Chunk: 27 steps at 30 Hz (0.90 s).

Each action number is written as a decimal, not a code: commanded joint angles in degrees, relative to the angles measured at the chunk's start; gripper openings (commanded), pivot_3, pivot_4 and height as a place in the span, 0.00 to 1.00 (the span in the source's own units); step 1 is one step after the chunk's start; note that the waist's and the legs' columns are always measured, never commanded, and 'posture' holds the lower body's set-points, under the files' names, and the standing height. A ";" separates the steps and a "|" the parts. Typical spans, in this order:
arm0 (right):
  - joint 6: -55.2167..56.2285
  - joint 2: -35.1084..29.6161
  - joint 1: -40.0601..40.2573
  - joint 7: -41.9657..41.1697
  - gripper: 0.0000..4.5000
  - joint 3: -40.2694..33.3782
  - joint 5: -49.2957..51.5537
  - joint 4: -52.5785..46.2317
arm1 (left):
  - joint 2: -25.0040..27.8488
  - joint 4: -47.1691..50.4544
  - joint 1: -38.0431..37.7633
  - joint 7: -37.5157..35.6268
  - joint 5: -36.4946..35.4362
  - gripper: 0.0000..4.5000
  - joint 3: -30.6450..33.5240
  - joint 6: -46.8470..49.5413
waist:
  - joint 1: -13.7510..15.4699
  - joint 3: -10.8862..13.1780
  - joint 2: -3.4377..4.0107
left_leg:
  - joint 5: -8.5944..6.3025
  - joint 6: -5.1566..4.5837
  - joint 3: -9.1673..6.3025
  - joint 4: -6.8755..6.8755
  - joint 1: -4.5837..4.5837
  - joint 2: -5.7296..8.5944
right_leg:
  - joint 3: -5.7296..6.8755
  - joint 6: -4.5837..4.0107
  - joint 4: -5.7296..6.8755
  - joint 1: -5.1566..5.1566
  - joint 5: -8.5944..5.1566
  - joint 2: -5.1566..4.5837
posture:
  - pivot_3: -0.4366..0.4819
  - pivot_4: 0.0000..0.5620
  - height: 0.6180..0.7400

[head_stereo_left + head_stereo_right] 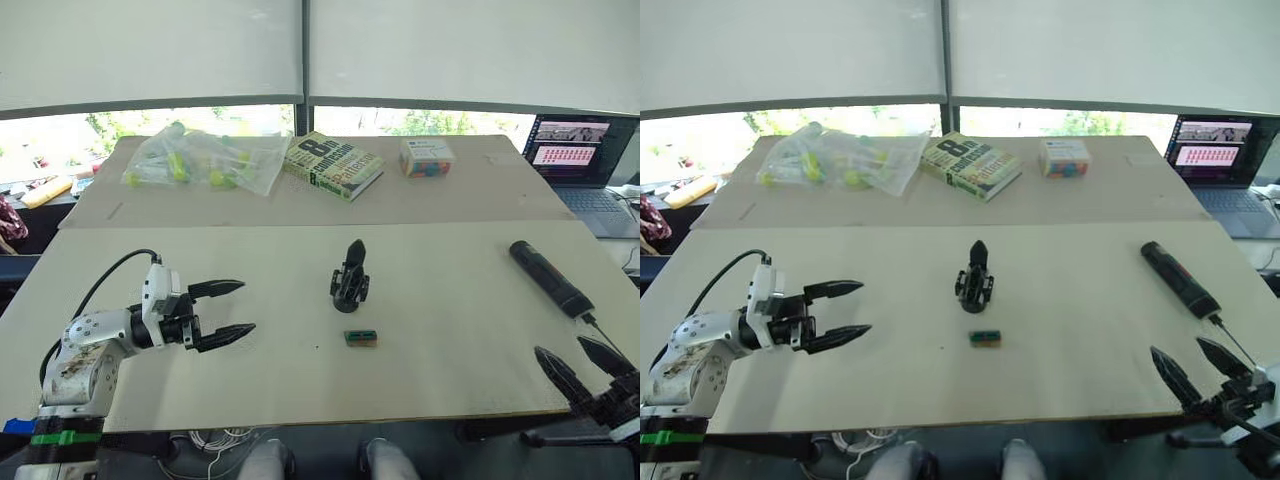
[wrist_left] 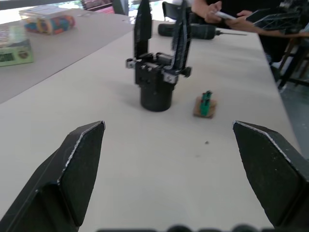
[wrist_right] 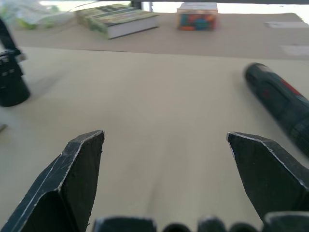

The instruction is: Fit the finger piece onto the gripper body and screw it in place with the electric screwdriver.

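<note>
The gripper body (image 1: pixel 350 278) stands upright on its round base at the middle of the table. In the left wrist view two pointed black prongs rise from the gripper body (image 2: pixel 157 79); I cannot tell whether one is the finger piece. The electric screwdriver (image 1: pixel 550 278) lies flat at the right, its thin bit toward the near edge. My left gripper (image 1: pixel 245 306) hovers open left of the body, pointing at it, nothing between its fingers. My right gripper (image 1: pixel 560 347) is open at the front right corner, just short of the screwdriver (image 3: pixel 282 104).
A small green-brown box (image 1: pixel 361 338) lies just in front of the body. On the far board sit a book (image 1: pixel 333 164), a clear bag of yellow-green items (image 1: pixel 205 158) and a colourful box (image 1: pixel 426 156). A laptop (image 1: pixel 580 150) is far right. A person's hands (image 2: pixel 227 17) show beyond the table.
</note>
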<state>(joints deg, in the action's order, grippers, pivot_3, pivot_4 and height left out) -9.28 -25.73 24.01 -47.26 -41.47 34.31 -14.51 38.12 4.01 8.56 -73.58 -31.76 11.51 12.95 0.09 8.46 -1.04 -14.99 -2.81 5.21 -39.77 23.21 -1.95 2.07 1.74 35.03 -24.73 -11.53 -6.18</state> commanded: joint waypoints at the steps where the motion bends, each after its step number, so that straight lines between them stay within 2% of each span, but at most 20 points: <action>1: -1.37 -2.81 -3.41 4.29 1.00 -0.63 0.31 -1.01 | -0.68 4.38 0.35 3.05 -2.70 0.99 0.86 1.68 | -0.09 0.00 0.00 | 0.00 0.01 0.00 -0.01 -0.05 0.00 | 0.00 -0.01 -0.01 0.04 0.00 0.02 | 0.48 0.27 1.00; 5: -3.73 -10.80 -13.83 7.57 1.00 1.95 -3.62 8.56 | -2.05 6.64 1.42 4.92 -3.73 0.99 -0.76 3.07 | -0.28 0.02 0.00 | 0.01 0.00 0.06 -0.03 -0.14 0.06 | -0.08 -0.02 -0.03 0.13 0.00 0.01 | 0.48 0.27 1.00; 6: -4.68 -14.42 -18.27 8.39 1.00 3.82 -5.96 13.53 | -2.41 7.20 2.03 5.34 -3.86 0.99 -1.38 3.39 | -0.33 0.03 0.02 | 0.01 -0.01 0.07 -0.04 -0.13 0.09 | -0.10 -0.03 -0.03 0.13 0.00 0.00 | 0.48 0.27 1.00; 9: -9.38 -24.47 -28.99 10.57 1.00 11.57 -14.24 28.14 | -3.33 8.38 3.76 6.72 -4.16 0.99 -2.43 4.05 | -0.30 0.08 0.06 | 0.01 -0.03 0.08 -0.03 -0.15 0.20 | -0.16 -0.29 -0.02 0.14 0.15 0.02 | 0.48 0.27 1.00; 14: -12.48 -32.30 -45.61 5.30 1.00 24.55 -22.90 50.45 | -3.61 10.65 4.95 7.71 -6.52 0.99 -3.28 6.94 | 0.05 0.08 0.05 | 0.02 -0.03 0.03 0.02 -0.06 0.24 | -0.10 -0.23 -0.08 0.14 0.25 0.25 | 0.48 0.27 1.00; 17: -11.10 -33.86 -52.97 0.00 1.00 31.18 -27.35 60.87 | -3.48 12.31 4.97 7.89 -7.70 0.99 -4.03 8.46 | 0.04 0.09 0.05 | 0.01 -0.05 0.02 0.02 -0.02 0.24 | -0.09 -0.12 -0.12 0.14 0.28 0.25 | 0.48 0.27 1.00; 21: -5.96 -33.58 -61.44 -2.48 1.00 36.15 -31.97 72.19 | -3.28 13.70 4.87 8.05 -8.22 0.99 -4.64 9.34 | -0.33 0.10 0.06 | 0.00 -0.07 0.05 -0.01 -0.01 0.27 | -0.17 -0.03 -0.15 0.15 0.33 0.17 | 0.48 0.27 1.00; 27: -4.33 -32.05 -68.48 -6.95 1.00 39.88 -35.53 80.89 | -2.82 14.04 4.77 7.48 -8.04 0.99 -4.85 9.62 | -0.82 0.10 0.06 | -0.01 -0.07 0.02 0.00 -0.05 0.25 | -0.14 0.02 -0.13 0.21 0.31 0.18 | 0.48 0.27 1.00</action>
<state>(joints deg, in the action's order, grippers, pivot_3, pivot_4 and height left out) -15.12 -57.54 -43.00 -53.52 -1.59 -0.61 65.23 34.52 16.14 13.05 -65.89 -38.66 6.26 22.62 -0.73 8.57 -0.98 -14.99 -2.88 5.22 -39.77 23.16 -1.70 1.94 1.76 34.90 -24.52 -11.22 -5.99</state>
